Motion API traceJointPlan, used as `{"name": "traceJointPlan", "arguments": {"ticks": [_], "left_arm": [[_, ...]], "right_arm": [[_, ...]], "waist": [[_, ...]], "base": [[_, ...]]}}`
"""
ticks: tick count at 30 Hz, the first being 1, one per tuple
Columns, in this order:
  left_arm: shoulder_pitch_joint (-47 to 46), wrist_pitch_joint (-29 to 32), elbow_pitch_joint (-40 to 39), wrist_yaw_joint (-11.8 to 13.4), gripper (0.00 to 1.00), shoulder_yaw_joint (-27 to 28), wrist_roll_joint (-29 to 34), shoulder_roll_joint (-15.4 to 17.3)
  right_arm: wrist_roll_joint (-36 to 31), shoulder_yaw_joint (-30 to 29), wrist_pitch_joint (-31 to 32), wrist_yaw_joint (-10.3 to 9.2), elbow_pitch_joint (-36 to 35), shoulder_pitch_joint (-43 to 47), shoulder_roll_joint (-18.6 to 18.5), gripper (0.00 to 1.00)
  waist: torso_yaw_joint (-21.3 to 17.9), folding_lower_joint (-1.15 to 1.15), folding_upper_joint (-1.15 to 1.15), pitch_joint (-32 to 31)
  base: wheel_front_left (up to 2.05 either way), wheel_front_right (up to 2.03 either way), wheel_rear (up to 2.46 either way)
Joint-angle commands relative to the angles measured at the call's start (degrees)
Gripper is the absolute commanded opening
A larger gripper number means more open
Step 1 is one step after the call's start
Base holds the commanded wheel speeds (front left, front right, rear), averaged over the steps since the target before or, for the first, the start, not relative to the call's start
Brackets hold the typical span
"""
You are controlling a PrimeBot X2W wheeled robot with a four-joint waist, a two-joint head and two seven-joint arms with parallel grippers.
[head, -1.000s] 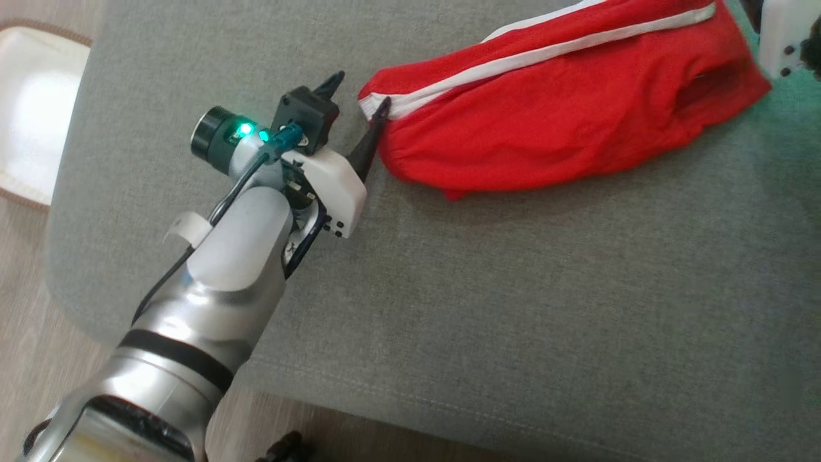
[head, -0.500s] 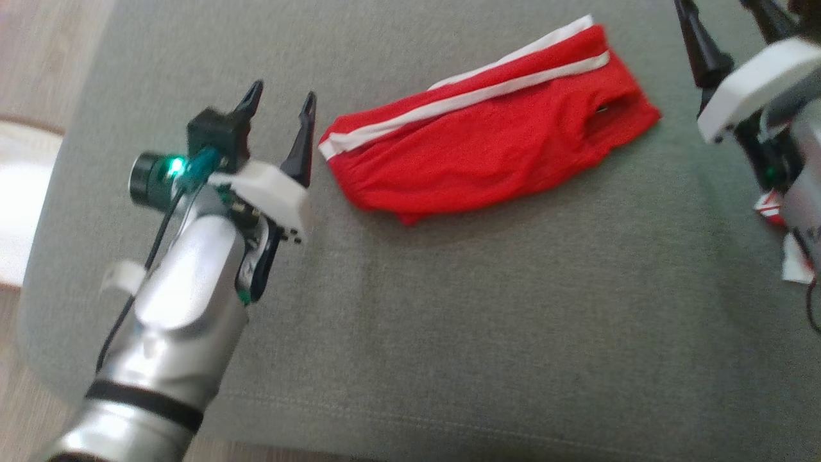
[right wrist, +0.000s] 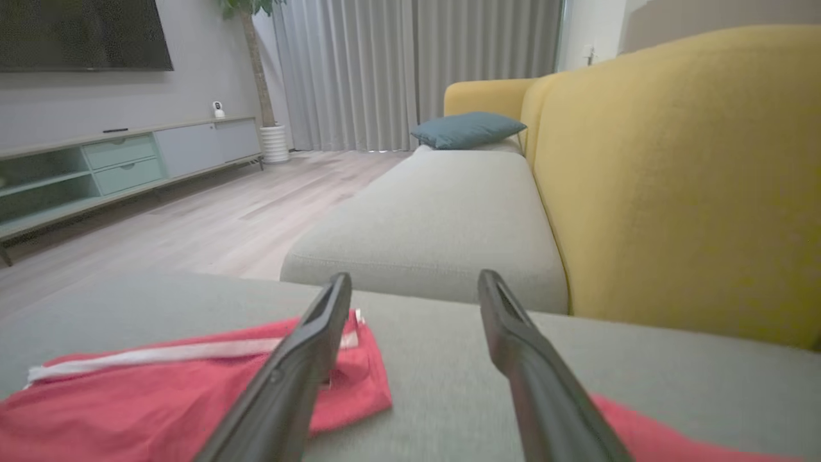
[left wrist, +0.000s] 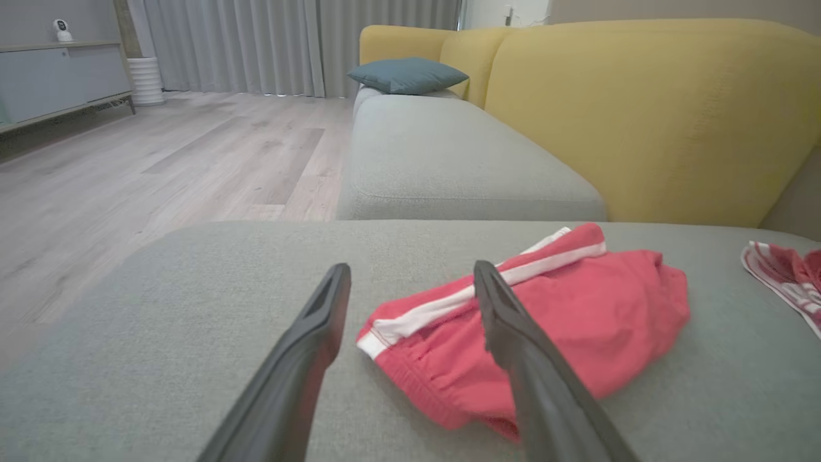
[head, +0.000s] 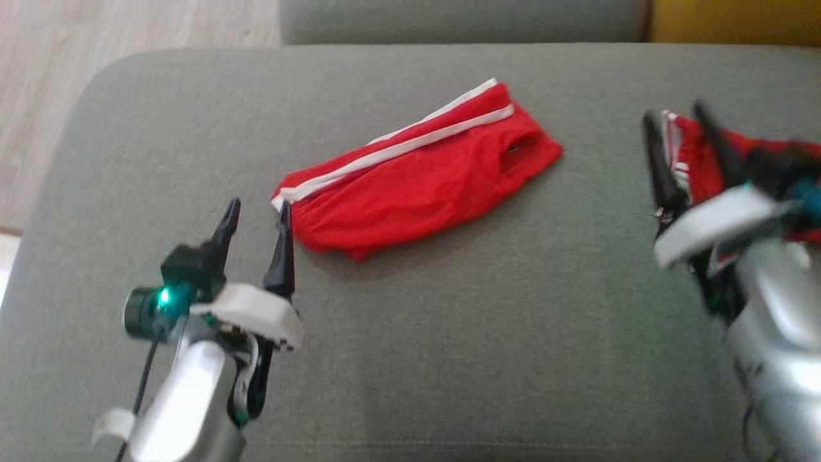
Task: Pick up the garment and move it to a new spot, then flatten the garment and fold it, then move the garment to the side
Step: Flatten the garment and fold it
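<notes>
Two grippers stand over the grey seat cushion (head: 513,333) in the head view. The left gripper (head: 260,205), at the lower left, has its fingers spread and empty, one tip just beside the near end of the red garment (head: 417,176). The garment lies in a folded bundle near the cushion's middle, with white stripes along its far edge. The right gripper (head: 673,114) is blurred at the right, fingers likewise apart and holding nothing, well away from the garment and in front of a second red cloth (head: 689,160) (white-striped at its edge). In the left wrist view the garment lies between and beyond the two dark fingers, one of which crosses it; contact cannot be told. A yellow backrest (left wrist: 641,115) and a blue pillow (left wrist: 407,74) stand behind. In the right wrist view the garment lies low at the left, partly behind one finger, with the second cloth at the lower right.
</notes>
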Motion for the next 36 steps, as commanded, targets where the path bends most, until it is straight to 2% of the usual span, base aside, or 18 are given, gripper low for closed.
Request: {"name": "traceJointPlan", "arguments": {"ticks": [1,6,11,16,24,30,36], "left_arm": [[-0.41,-0.68,-2.93,0.27,1.00,2.93,1.21,0.72],[4.70,-0.68,-6.18,-0.42,1.00,5.22,3.52,-0.45],[8.53,-0.69,-8.47,-1.12,1.00,7.01,6.04,-1.82],[11.23,-0.69,-10.17,-1.95,1.00,8.81,7.99,-3.16],[11.80,-0.69,-11.31,-3.64,1.00,11.09,9.70,-4.77],[10.16,-0.69,-11.48,-4.84,1.00,11.61,10.55,-5.34],[8.78,-0.69,-10.65,-5.59,1.00,11.01,10.70,-5.64]], "right_arm": [[-3.13,-1.78,-0.61,0.17,-3.60,3.22,1.61,1.00],[-11.82,-10.24,-0.61,0.17,-11.27,13.44,7.73,1.00],[-17.65,-14.52,-0.62,0.17,-16.99,20.53,12.45,1.00],[-20.48,-17.09,-0.58,0.17,-21.19,24.89,14.79,1.00],[-22.66,-17.99,0.62,0.17,-25.01,27.57,16.16,1.00],[-20.55,-16.68,2.43,0.17,-26.42,27.47,16.93,1.00],[-8.00,-16.54,7.98,0.17,-25.10,23.12,17.58,1.00]], "waist": [[-1.71,0.00,0.00,-1.41],[-3.73,0.00,0.00,-2.60],[-5.39,0.00,0.00,-3.10],[-6.47,0.00,0.00,-2.71],[-6.36,0.00,0.00,-1.23],[-3.75,0.00,0.00,1.44],[0.59,0.00,0.00,4.39]], "base": [[0.00,0.00,0.00],[0.00,0.00,0.00],[0.00,0.00,0.00],[0.00,0.00,0.00],[0.00,0.00,0.00],[0.00,0.00,0.00],[0.00,0.00,0.00]]}}
